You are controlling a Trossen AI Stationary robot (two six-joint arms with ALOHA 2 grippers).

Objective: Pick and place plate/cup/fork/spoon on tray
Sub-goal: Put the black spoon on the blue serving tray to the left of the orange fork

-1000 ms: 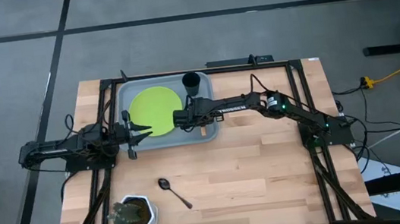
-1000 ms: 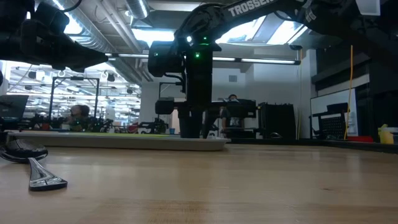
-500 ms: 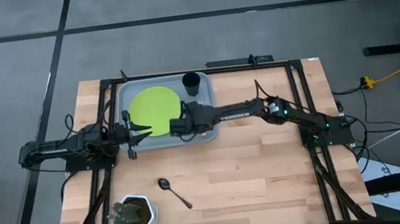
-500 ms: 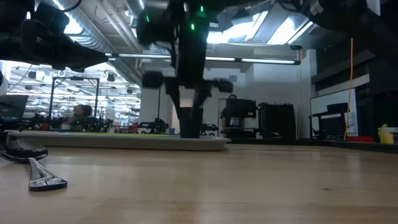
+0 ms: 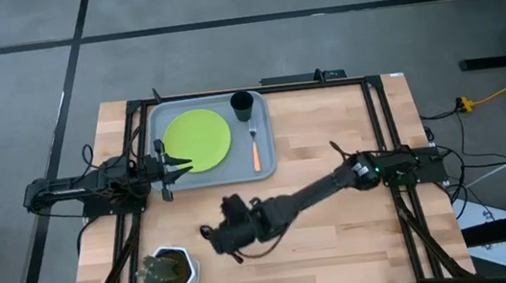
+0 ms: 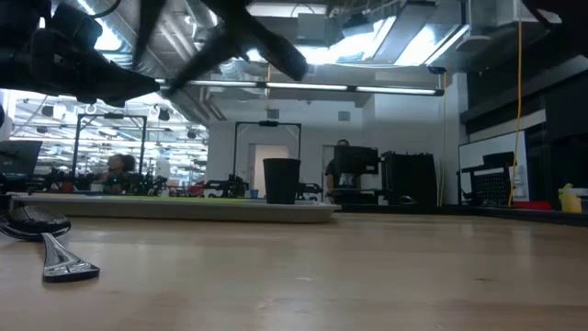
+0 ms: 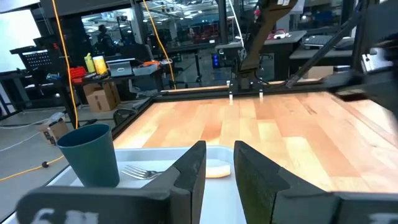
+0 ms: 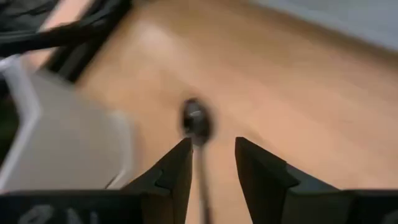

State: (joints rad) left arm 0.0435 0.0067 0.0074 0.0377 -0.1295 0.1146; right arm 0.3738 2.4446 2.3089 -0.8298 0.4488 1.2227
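Three of the four small things already lie on the tray (image 5: 156, 120): the plate (image 5: 197, 138) at its 9 o'clock half, the cup (image 5: 242, 104) standing upright in the 1 o'clock corner, and the fork (image 5: 254, 145) along the 3 o'clock edge, tines pointing toward the cup and orange handle away from it. The tray itself sits on the far left part of the wooden table (image 5: 340, 218).

The spoon (image 8: 197, 124) is not on the tray. It lies on the bare wood near the table's 7 o'clock corner, close beside the white pot with a plant (image 5: 167, 273). In the high view the right arm covers it; the right wrist view shows its oval bowl (a little blurred) between the two dark fingers.

Right gripper (image 5: 214, 237) hangs just above the spoon, its fingers parted by a narrow gap and holding nothing.

Left gripper (image 5: 181, 164) waits at the tray's 9 o'clock edge, beside the plate's rim, fingers slightly apart with nothing between them.
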